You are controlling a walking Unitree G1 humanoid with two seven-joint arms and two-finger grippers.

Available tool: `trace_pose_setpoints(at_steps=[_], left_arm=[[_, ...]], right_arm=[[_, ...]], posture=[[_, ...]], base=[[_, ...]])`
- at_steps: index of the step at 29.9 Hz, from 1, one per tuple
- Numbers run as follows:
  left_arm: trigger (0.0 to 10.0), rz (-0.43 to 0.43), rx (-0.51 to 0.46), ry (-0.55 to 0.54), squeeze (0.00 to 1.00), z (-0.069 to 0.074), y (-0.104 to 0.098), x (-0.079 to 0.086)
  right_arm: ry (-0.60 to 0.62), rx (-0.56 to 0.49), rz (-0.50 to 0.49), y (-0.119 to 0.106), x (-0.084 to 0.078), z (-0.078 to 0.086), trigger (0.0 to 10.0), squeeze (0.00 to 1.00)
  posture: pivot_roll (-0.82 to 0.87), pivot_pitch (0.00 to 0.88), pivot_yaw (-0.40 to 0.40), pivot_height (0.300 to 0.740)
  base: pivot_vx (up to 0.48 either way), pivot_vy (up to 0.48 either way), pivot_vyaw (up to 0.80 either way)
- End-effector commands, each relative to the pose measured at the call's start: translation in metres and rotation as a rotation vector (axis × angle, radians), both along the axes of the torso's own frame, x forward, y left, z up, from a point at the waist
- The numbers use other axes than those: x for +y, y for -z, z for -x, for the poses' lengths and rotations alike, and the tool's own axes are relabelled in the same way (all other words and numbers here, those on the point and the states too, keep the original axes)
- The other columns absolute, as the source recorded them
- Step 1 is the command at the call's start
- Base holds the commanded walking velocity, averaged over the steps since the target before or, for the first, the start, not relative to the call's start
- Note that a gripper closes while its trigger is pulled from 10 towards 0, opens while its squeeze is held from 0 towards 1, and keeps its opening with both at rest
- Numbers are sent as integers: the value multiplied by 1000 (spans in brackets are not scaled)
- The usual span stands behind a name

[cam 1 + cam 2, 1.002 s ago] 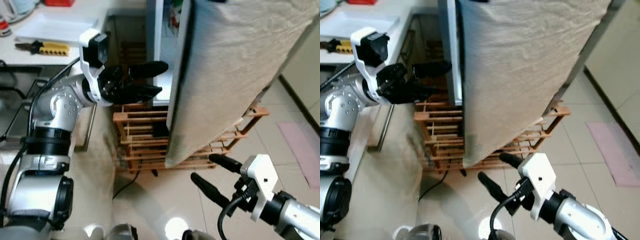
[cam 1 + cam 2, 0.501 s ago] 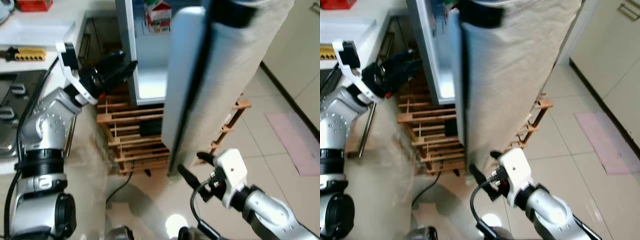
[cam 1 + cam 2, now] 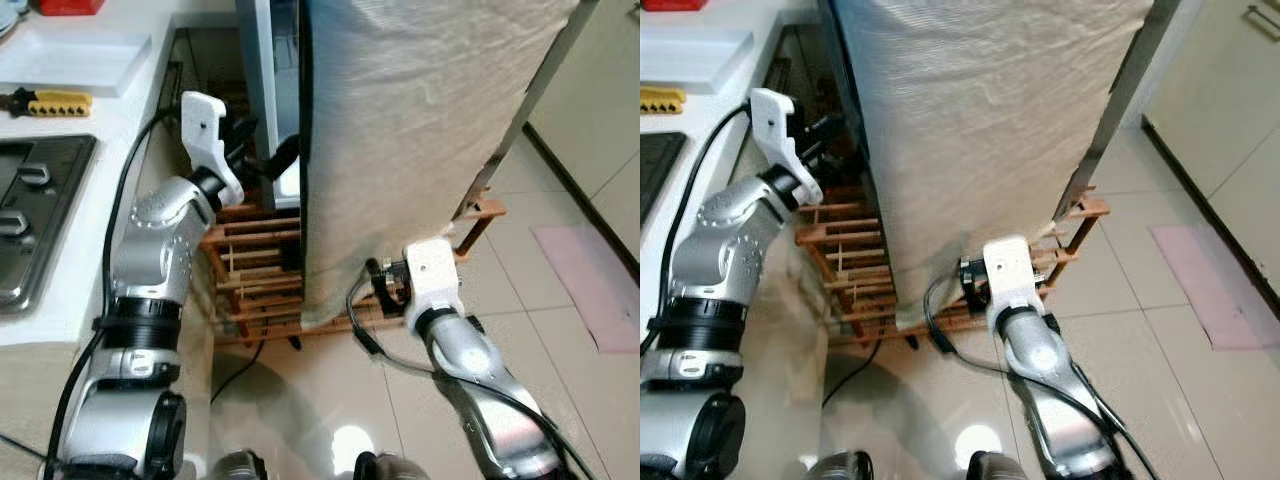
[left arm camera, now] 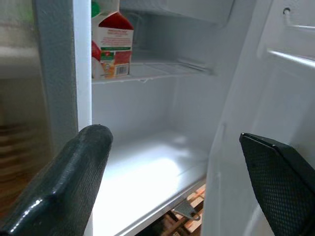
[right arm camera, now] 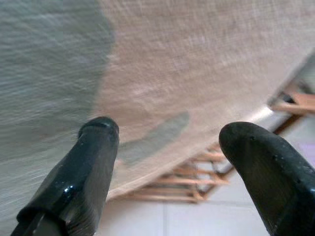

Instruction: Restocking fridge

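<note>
The fridge door point(image 3: 420, 130), draped in beige cloth, stands slightly ajar from the grey fridge body point(image 3: 258, 60). My left gripper point(image 3: 268, 160) reaches into the narrow gap at the door's edge, and its fingers are open. The left wrist view looks into the lit white interior, where a red and white carton point(image 4: 110, 46) stands on a wire shelf point(image 4: 152, 71). My right gripper point(image 5: 170, 130) is open right against the cloth near the door's lower edge point(image 3: 375, 280), holding nothing.
A wooden slat rack point(image 3: 250, 290) sits under and behind the fridge, with a black cable point(image 3: 245, 370) on the tiled floor. To the left is a counter point(image 3: 100, 110) with a white tray point(image 3: 70, 60), yellow tool point(image 3: 45, 102) and hob point(image 3: 30, 220). A pink mat point(image 3: 590, 280) lies far right.
The door is still ajar. My right gripper moved down and sideways to the door's lower cloth. My left gripper moved down and sideways into the gap at the door's edge. The camera shifted.
</note>
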State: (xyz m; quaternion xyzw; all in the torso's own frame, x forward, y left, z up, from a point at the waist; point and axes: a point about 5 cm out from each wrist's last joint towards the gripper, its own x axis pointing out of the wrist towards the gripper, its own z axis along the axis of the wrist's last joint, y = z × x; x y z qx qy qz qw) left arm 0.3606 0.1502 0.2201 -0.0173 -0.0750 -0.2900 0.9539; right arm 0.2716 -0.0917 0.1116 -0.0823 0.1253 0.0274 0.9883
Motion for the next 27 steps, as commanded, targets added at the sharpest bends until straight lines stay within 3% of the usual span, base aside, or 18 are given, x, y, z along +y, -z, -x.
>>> trace_pose_setpoints(at_steps=[1, 2, 3, 4, 5, 6, 7, 10, 11, 12, 13, 16, 17, 18, 21, 27], left_arm=[[10000, -53, -11, 30, 0, 3, 1, -11], [10000, -67, -11, 28, 0, 4, 2, -11], [10000, -67, -11, 28, 0, 4, 2, -11], [10000, -87, -12, 31, 0, 5, 2, -11], [10000, -108, -14, 43, 0, 7, 3, -13], [10000, -128, -17, 56, 0, 10, 3, -15], [10000, -140, -17, 72, 0, 12, 3, -16], [10000, -141, -15, 104, 0, 16, 3, -20], [10000, -137, -12, 118, 0, 18, 4, -21], [10000, -137, -12, 118, 0, 18, 4, -21], [10000, -140, -8, 118, 0, 18, 6, -22], [10000, -143, -5, 115, 0, 18, 8, -22], [10000, -135, -4, 115, 0, 18, 9, -22], [10000, -135, -4, 115, 0, 18, 9, -22], [10000, -120, 2, 115, 0, 19, 10, -24], [10000, -114, 0, 124, 0, 20, 8, -25]], right_arm=[[133, 41, 77, 10, -7, -7, 10000, 0], [215, 81, 57, 28, -63, 18, 10000, 0], [215, 81, 57, 28, -63, 18, 10000, 0], [276, 104, 60, 38, -113, 48, 10000, 0], [328, 134, 79, 45, -151, 76, 10000, 0], [369, 155, 89, 49, -173, 95, 10000, 0], [408, 174, 84, 55, -181, 102, 10000, 0], [437, 146, 55, 57, -186, 103, 10000, 0], [368, 77, 4, 48, -176, 91, 10000, 0], [368, 77, 4, 48, -176, 91, 10000, 0], [325, 31, -26, 40, -168, 81, 10000, 0], [310, 2, -41, 36, -164, 74, 10000, 0], [363, 3, -31, 34, -176, 72, 10000, 0], [363, 3, -31, 34, -176, 72, 10000, 0], [381, -32, -37, 26, -201, 71, 10000, 0], [187, -32, -60, 21, -189, 68, 10000, 0]], posture=[[-79, 105, -21, 740], [-76, 103, -23, 740], [-76, 103, -23, 740], [-75, 103, -23, 740], [-69, 103, -24, 740], [-65, 101, -23, 740], [-65, 101, -22, 740], [-61, 104, -19, 740], [-61, 104, -14, 740], [-61, 104, -14, 740], [-64, 102, -12, 740], [-64, 102, -12, 740], [-63, 88, -12, 740], [-63, 88, -12, 740], [-62, 70, -10, 740], [-62, 55, -11, 740]], base=[[0, 0, 0], [0, 0, 0], [0, 0, 0], [0, 0, 0], [0, 0, 0], [0, 0, 0], [0, 0, 0], [0, 0, 0], [0, 0, 0], [0, 0, 0], [0, 0, 0], [0, 0, 0], [0, 0, 0], [0, 0, 0], [0, 0, 0], [0, 0, 0]])
